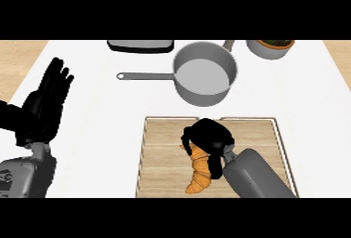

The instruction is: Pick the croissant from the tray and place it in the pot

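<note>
The golden-brown, curved croissant (198, 174) is within the light wooden rectangular tray (161, 139), slightly left of the tray's centre. Its long axis runs from the upper middle of the tray toward the near edge. The lower, tapered end is fully exposed. The upper end is covered by the black right hand (209, 135).

Right hand: positioned over the croissant's upper end, fingers curled down round it. The hand is closed on the croissant. Whether the croissant rests on the wood or is raised off it cannot be told. The grey right forearm (257, 174) enters from the lower right and crosses the tray's near right corner.

The tray sits on the white counter top (96, 139). Beyond the tray's far edge, apart from it, stands the round grey metal pot (205, 98). Its long straight handle (144, 76) points left.

At the counter's far edge, left of the pot, is a dark rectangular object with a pale rim (139, 45). Right of the pot is a pale round planter holding dark contents (270, 49).

Left hand (48, 100): black, at the view's left side, well apart from the tray, fingers straight and pointing up, holding nothing.
</note>
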{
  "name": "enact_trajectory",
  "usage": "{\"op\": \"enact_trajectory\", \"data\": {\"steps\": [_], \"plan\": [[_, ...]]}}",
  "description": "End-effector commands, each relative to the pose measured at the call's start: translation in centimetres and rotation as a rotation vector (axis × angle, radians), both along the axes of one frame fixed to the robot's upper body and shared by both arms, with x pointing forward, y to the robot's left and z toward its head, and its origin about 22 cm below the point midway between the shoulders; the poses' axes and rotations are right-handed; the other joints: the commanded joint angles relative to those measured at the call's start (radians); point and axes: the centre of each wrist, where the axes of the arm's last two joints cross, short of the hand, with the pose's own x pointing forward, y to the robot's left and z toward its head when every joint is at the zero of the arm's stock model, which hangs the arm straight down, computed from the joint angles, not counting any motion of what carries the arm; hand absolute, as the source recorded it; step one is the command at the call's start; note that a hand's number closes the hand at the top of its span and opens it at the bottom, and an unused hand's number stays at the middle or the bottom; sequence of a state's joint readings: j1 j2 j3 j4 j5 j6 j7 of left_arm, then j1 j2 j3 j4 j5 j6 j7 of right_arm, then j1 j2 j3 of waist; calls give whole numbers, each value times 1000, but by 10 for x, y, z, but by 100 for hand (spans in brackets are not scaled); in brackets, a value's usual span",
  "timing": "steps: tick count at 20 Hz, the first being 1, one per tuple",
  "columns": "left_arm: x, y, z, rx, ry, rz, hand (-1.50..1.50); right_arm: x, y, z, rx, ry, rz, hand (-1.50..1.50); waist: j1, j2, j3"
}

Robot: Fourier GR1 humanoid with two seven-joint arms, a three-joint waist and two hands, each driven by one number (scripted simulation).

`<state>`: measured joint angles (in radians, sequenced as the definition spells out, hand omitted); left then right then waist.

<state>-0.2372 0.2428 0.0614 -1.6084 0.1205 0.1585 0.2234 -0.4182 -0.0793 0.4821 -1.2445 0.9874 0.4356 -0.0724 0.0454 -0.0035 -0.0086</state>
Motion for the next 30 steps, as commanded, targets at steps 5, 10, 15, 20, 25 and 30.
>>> {"op": "enact_trajectory", "data": {"steps": [5,10,15,20,25,30], "plan": [[3,-17,-1,5,-5,-83,0,-12,51,23,42,-98,-278,150,88,8,9],[8,-17,1,4,-4,-81,0,-16,67,63,265,-271,-496,150,77,1,10],[11,-23,2,8,0,-92,0,-19,89,107,451,-480,-673,150,74,-6,7],[17,-22,4,-5,2,-85,0,-19,116,135,546,-627,-823,150,73,3,4],[10,-28,-10,2,9,-79,0,-17,141,158,554,-683,-947,150,64,4,4],[16,-23,0,22,-5,-61,0,-5,144,158,624,-649,-1001,150,44,11,7]]}}
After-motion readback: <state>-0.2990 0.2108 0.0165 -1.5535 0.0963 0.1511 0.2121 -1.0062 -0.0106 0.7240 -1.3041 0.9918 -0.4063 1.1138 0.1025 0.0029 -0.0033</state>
